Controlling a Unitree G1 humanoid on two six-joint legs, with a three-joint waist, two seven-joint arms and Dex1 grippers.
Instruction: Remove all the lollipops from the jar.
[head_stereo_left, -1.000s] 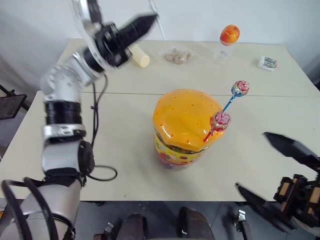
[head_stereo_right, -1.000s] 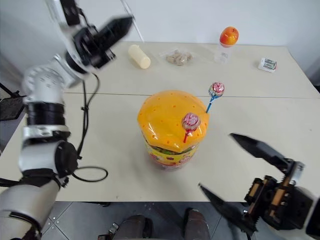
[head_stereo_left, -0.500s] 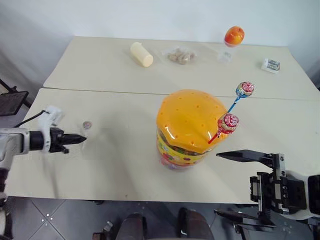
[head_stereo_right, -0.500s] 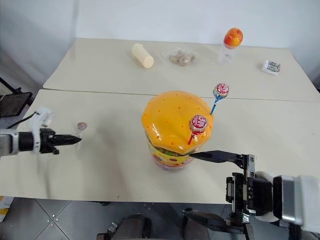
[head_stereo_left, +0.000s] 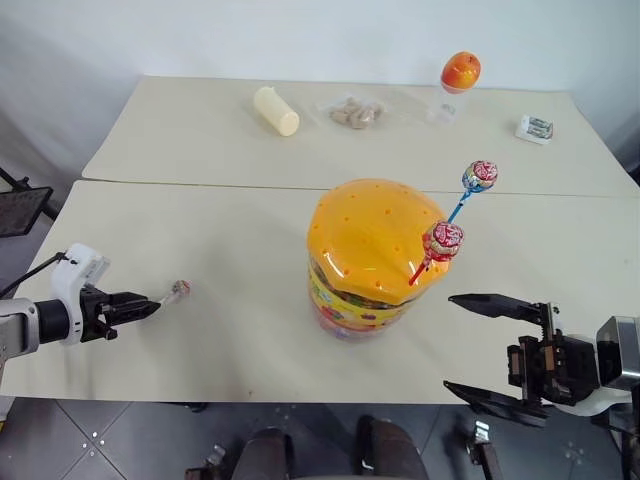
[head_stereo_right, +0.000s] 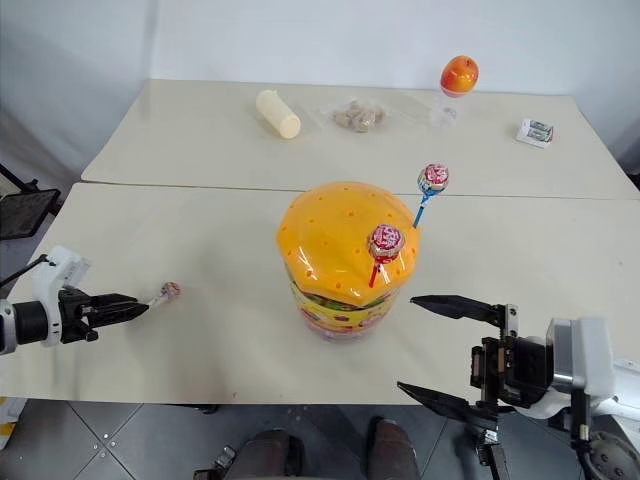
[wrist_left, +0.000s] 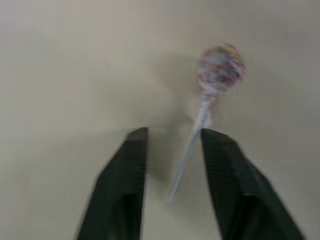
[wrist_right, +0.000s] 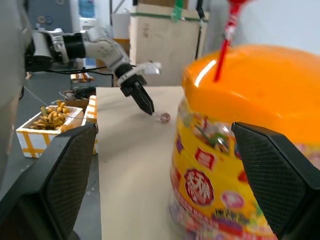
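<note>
The jar has an orange dotted top with 2 lollipops stuck in, 1 lollipop lies between the left gripper's open fingers, and the right gripper is wide open.

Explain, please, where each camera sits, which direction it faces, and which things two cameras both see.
Left and right eye views: on the head, facing forward and down over the table; both end effectors show, left end effector, right end effector.
Left wrist view: on the left wrist, facing down at the white-stick lollipop lying between its open fingers.
Right wrist view: on the right wrist, facing the jar between its wide-open fingers, with the left end effector beyond.
Shared: both wrist views see the lollipop lying on the table; the head views and the right wrist view share the jar.
</note>
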